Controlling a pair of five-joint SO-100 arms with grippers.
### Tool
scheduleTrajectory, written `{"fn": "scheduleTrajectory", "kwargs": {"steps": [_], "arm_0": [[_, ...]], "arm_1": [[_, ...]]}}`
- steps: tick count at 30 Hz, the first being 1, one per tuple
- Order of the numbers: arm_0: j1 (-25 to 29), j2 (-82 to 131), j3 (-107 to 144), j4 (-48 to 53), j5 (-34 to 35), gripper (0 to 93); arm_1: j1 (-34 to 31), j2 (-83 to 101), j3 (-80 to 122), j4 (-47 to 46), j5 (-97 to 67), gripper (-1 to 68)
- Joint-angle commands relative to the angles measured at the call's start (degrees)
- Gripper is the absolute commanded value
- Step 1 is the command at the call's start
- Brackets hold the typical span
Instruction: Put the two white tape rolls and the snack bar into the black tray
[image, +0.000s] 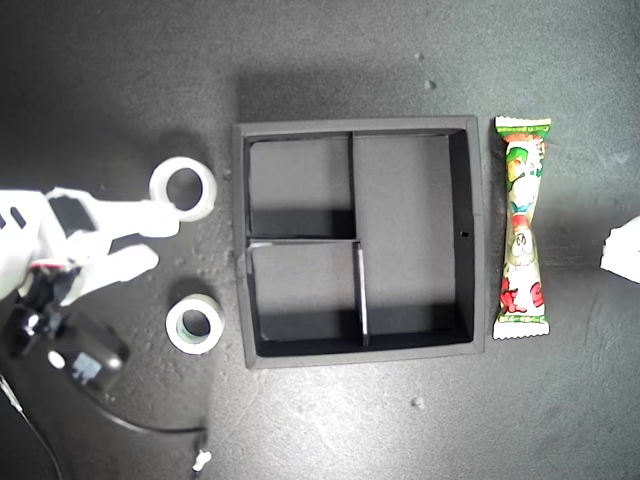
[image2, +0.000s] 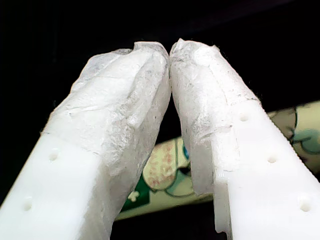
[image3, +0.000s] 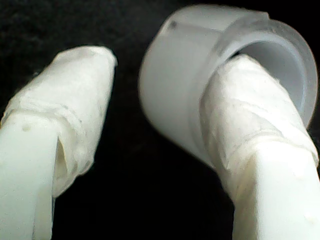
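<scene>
My second gripper (image3: 155, 95) is released, its jaws spread wide, with one wrapped fingertip (image3: 250, 100) poking into the hole of the larger white tape roll (image3: 225, 75) and the other fingertip (image3: 75, 95) standing apart outside the ring. In the exterior view that roll (image: 183, 188) lies on the dark bench (image: 120, 80) at about ten o'clock from the black tray (image: 478, 240), just beside its wall, with my second gripper (image: 150, 235) reaching in from the nine o'clock side. To do this step well, I judge the outer fingertip should close on the roll's wall so the ring is pinched between inside and outside, squarely and low, before lifting; a skewed bite could let the ring swing or slip off. The second white tape roll (image: 195, 326), with its greenish core, sits at about eight o'clock from the tray, near but untouched. The tray's compartments show nothing inside. Farthest off, the snack bar (image: 523, 228) lies just beside the tray's three o'clock wall, lengthwise. My first gripper (image2: 170, 50) is clenched on nothing, hovering above the snack bar (image2: 170, 172).
</scene>
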Motion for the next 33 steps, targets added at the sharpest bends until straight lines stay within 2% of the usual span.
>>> {"fn": "scheduleTrajectory", "kwargs": {"steps": [1, 7, 16, 19, 22, 26, 33], "arm_0": [[-1.9, -3.6, -4.7, -1.1, 1.0, 13.8], [-3.4, -7.4, -5.9, -3.4, 2.3, 14.4], [-4.7, -22.5, -13.2, -3.6, 2.6, 13.9], [-6.1, -31.3, -19.6, -0.3, 1.8, 11.7], [-7.6, -39.7, -27.1, 5.1, 1.1, 8.6], [-9.5, -43.2, -31.6, 9.1, 0.7, 1.4], [-10.0, -29.0, -35.3, 16.8, -0.4, 0.1]], "arm_1": [[-0.2, 0.4, 0.7, 2.6, -7.3, -0.4], [0.8, 0.4, 0.7, 7.7, -6.8, -0.4], [1.6, 0.4, 0.7, 9.0, -6.2, -0.4], [4.4, 0.4, 0.7, 8.0, -0.5, -0.4], [8.3, 0.4, 0.7, 4.4, 6.3, -0.6], [10.0, 0.4, 0.7, -2.3, 13.3, -0.6], [10.8, 0.4, 0.7, 6.1, 40.8, -0.6]]}}
